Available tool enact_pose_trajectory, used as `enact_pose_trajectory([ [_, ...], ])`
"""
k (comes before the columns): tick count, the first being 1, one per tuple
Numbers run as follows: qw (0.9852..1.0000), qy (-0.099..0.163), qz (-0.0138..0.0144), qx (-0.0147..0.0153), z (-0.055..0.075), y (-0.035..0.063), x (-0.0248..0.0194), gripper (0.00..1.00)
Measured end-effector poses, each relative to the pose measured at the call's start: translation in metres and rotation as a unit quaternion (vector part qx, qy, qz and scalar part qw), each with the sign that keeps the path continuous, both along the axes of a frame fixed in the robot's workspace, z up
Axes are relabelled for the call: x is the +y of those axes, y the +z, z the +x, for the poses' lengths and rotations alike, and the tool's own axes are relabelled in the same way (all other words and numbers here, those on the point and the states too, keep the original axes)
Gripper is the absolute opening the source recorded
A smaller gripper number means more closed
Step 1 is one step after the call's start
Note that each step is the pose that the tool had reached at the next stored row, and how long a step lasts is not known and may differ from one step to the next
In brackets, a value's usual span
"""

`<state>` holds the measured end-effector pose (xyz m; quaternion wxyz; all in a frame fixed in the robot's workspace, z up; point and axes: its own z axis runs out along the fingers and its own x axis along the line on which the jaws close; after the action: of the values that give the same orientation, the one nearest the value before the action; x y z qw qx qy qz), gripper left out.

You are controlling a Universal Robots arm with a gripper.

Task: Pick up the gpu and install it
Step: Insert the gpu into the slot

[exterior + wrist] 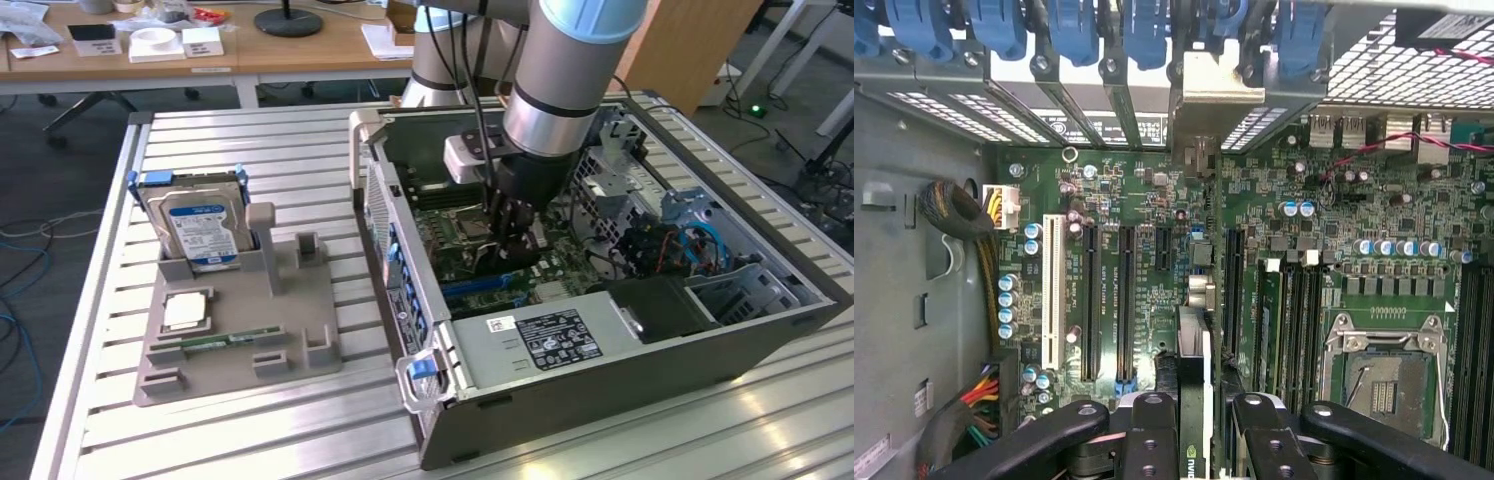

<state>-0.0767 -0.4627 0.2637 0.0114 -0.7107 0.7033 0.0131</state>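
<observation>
My gripper (pixel 515 243) is down inside the open computer case (pixel 747 345), just over the motherboard (pixel 461 255). In the wrist view its black fingers (pixel 1152 440) stand on either side of the gpu (pixel 1195 365), shut on it. The gpu is seen edge-on as a thin dark card with a green logo. It runs along the board between two long black expansion slots (pixel 1125 300). Its tan metal bracket (pixel 1216 95) lies at the case's rear slot openings. Whether the card's edge sits in a slot is hidden.
On the exterior view's left a grey holder (pixel 287 300) carries a silver blue-labelled hard drive (pixel 200 225), a green RAM stick (pixel 230 339) and a square chip (pixel 184 312). The power supply (pixel 547 340), cables (pixel 959 215) and blue slot latches (pixel 1144 25) crowd the case.
</observation>
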Motion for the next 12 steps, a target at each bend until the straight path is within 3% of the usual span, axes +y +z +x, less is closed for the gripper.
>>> enact_pose_trajectory([
  [12, 1.0, 0.0, 0.0, 0.0, -0.0034, 0.0, 0.0, 0.26],
])
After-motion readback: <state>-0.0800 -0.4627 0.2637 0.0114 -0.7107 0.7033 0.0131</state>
